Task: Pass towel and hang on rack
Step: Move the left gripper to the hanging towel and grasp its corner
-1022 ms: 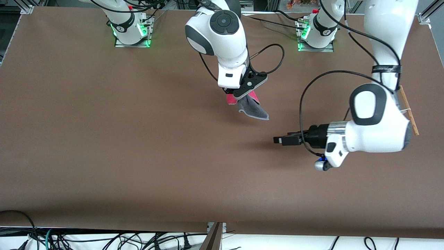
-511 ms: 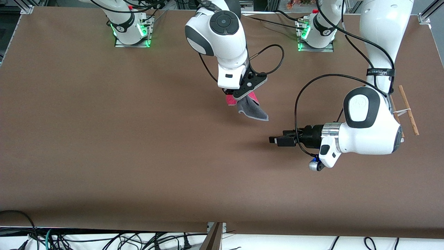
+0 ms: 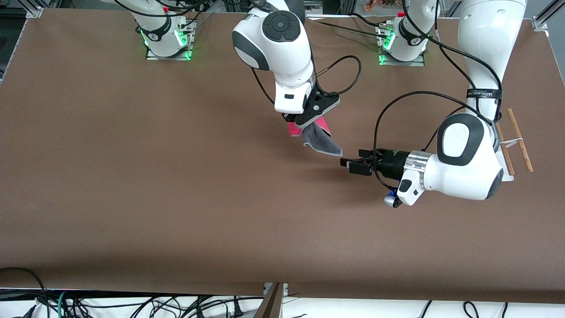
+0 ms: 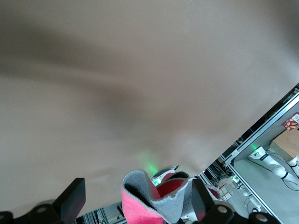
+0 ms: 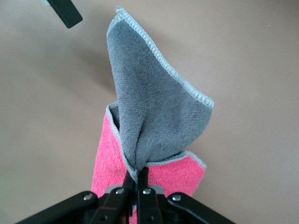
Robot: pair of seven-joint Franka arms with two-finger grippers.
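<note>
- The right gripper (image 3: 295,125) is up in the air over the middle of the table (image 3: 132,176), w/ its fingers (image 5: 142,179) pressed together on the towel (image 3: 318,138).
- The towel hangs down from that pinch. Its grey side faces out and its pink side shows just under the fingers, w/ a pale stitched edge all round.
- The left gripper (image 3: 351,165) is up in the air at a slant, right by the low grey tip of the towel, not touching it.
- Its fingers (image 4: 72,200) are spread wide apart w/ nothing in them. In the left wrist view the towel sits btwn the two fingers.
- The rack (image 3: 514,140) stands at the left arm's end of the table, well apart from both grippers. The left arm hides part of it; two thin brown rods & a bit of white base show.
</note>
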